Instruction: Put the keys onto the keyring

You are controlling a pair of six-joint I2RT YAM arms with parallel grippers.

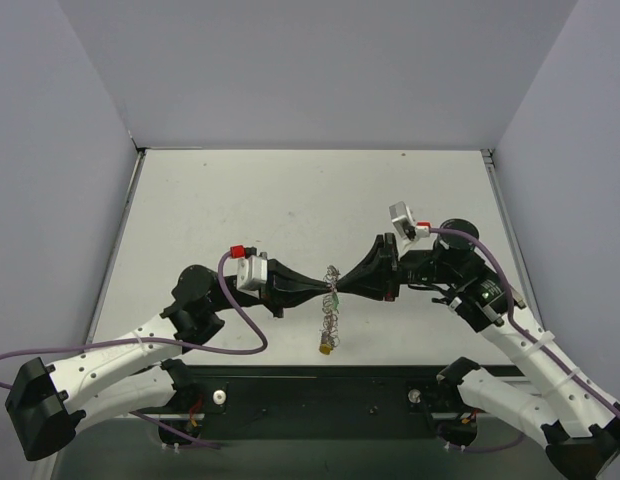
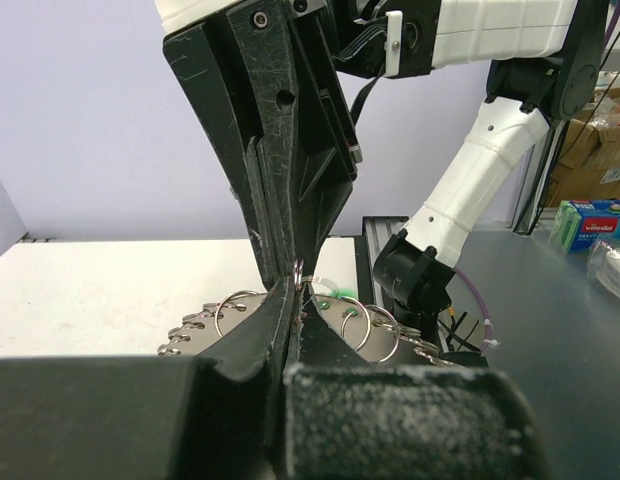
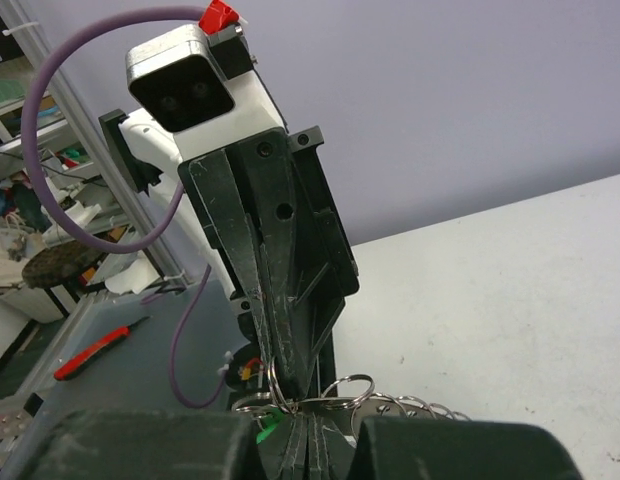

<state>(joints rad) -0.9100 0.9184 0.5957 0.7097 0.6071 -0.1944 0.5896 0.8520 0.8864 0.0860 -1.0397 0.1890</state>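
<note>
Both grippers meet tip to tip above the table's near middle. My left gripper (image 1: 327, 285) (image 2: 296, 292) is shut on the keyring (image 1: 330, 316) (image 2: 236, 310), a silver ring fringed with wire loops that dangles below the tips. My right gripper (image 1: 340, 283) (image 3: 308, 418) is shut too, pinching one of the keyring's (image 3: 415, 404) small loops at the same spot. A green key head (image 1: 333, 297) (image 2: 343, 293) (image 3: 266, 431) sticks out right beside the fingertips. A yellow-headed key (image 1: 326, 349) hangs at the chain's low end. No other keys show.
The white table (image 1: 290, 200) is walled at the left, back and right. A black rail (image 1: 320, 395) carrying the arm bases runs along the near edge, just below the hanging keyring. Purple cables (image 1: 240, 320) loop beside each wrist.
</note>
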